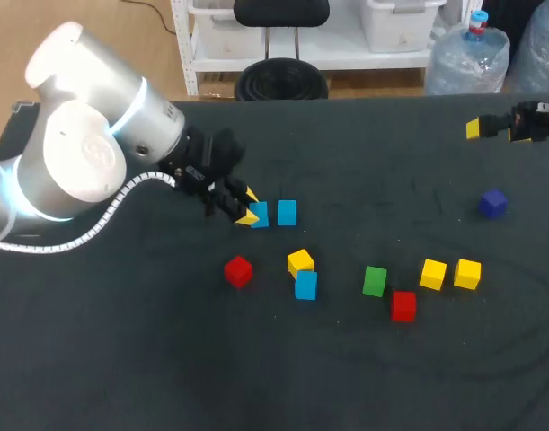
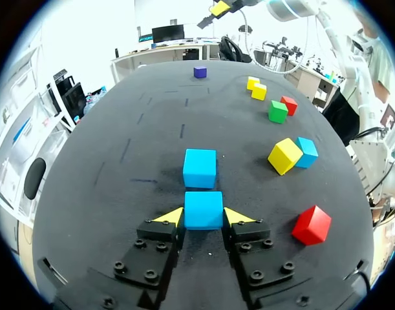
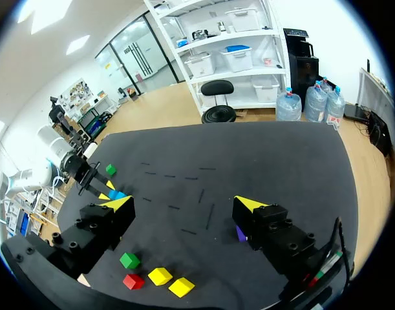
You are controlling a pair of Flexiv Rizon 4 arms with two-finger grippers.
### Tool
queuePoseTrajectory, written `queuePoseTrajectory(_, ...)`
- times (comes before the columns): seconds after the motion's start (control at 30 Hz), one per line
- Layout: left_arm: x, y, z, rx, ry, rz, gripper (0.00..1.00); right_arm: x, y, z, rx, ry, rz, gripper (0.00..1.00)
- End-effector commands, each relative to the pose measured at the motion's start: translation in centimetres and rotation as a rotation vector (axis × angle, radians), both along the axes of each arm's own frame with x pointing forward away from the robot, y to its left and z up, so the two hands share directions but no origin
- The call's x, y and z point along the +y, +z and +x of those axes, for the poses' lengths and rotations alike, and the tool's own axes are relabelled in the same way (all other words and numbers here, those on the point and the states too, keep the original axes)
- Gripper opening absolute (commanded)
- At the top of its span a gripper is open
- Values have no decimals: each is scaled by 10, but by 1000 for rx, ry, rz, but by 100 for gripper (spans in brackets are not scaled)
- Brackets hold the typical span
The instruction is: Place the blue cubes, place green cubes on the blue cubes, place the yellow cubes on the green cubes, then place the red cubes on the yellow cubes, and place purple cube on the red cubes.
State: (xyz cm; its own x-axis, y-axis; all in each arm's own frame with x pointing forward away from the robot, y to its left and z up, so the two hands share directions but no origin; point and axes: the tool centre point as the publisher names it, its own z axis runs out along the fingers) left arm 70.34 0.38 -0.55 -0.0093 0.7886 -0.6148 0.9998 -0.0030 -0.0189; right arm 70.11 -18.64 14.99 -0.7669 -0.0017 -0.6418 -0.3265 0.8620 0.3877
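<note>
The left claw (image 2: 204,217) is clamped on a blue cube (image 2: 203,206), a yellow tip touching each side; the second blue cube (image 2: 200,168) lies straight ahead, just beside it (a thin gap shows). The right claw (image 3: 184,204), fingers apart, hangs far right, well apart

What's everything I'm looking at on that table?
Blue cubes: three; one held in the left gripper, a second just ahead of it, a third beside a yellow cube.
Green cubes: two; one by a red cube, one beyond the left arm, seen only from the right wrist.
Yellow cubes: three; two side by side, one beside the third blue.
Red cubes: two; one alone near the left gripper, one by the green.
Purple cube: one, far right.
Black table: one, under everything.
Left gripper: shut on a blue cube.
Right gripper: open, empty, over the table's right edge.
</note>
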Motion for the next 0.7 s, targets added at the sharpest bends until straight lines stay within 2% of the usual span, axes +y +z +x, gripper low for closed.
queuePoseTrajectory(0.03,0,1,-1,-1,3,2,0,1,0,-1,-1,-5,-4,100)
queuePoseTrajectory(0.7,0,-1,2,-3,5,4,0,1,0,-1,-1,-5,-4,100)
